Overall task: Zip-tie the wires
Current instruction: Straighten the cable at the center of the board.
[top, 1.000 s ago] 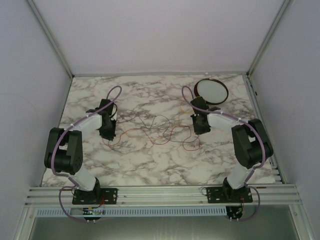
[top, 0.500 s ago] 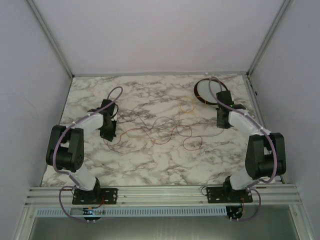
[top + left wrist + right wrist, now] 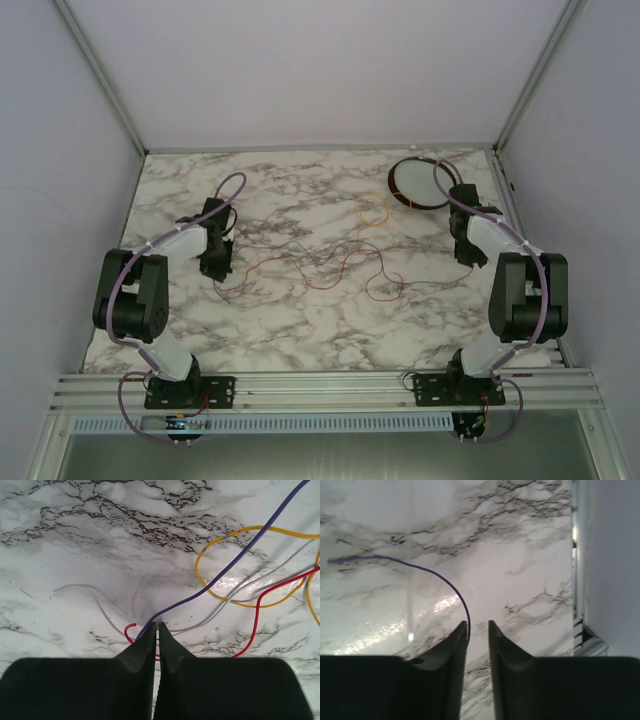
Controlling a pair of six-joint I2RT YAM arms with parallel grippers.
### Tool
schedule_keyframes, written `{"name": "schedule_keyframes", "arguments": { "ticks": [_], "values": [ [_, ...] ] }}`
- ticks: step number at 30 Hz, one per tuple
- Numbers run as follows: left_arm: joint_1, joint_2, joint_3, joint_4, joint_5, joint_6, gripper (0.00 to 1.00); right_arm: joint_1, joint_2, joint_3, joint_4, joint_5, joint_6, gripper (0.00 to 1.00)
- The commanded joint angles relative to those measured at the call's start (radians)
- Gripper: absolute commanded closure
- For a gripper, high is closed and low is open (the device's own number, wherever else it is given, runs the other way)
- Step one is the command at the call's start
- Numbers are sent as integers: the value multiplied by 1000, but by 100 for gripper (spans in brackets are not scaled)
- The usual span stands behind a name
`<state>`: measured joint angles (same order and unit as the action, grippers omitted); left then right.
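The wires (image 3: 320,268), thin red, dark and orange strands, lie strung across the middle of the marble table. My left gripper (image 3: 216,268) is at their left end. In the left wrist view its jaws (image 3: 156,625) are shut on the wires, and purple (image 3: 225,570), red (image 3: 280,587) and grey strands fan out from them, with a yellow one off to the right. My right gripper (image 3: 468,256) is near the right edge. In the right wrist view it (image 3: 478,625) stands a narrow gap apart, and a purple wire (image 3: 435,575) curves into the gap along the left finger.
A dark-rimmed round white dish (image 3: 420,182) stands at the back right, just behind the right arm. The table's right rail (image 3: 576,555) and the side wall are close to the right gripper. Metal rails (image 3: 320,385) run along the near edge.
My right gripper has swung from the wires' right end to the table's right side. The wires have stretched out flatter toward the right. The left gripper has stayed put.
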<state>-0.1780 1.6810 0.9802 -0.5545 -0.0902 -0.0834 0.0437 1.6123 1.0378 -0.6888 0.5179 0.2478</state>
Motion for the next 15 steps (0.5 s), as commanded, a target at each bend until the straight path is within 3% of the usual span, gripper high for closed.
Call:
{"name": "schedule_keyframes", "arguments": {
  "ticks": [1,4,10,15],
  "values": [
    [1,37,-9,4,-13,-3,93,-1,-2,42,-2,-98,-18,69],
    [1,27,19,-10,-18,5,88,-5,-36,51,-9,-106,-19,58],
    [4,2,137,-107,-54,47,79,-16,-103,146,-71,-197,-30,49],
    [14,-46,206,-141,-18,66,54,-2,-144,164,9,-413,-6,46]
  ]
}}
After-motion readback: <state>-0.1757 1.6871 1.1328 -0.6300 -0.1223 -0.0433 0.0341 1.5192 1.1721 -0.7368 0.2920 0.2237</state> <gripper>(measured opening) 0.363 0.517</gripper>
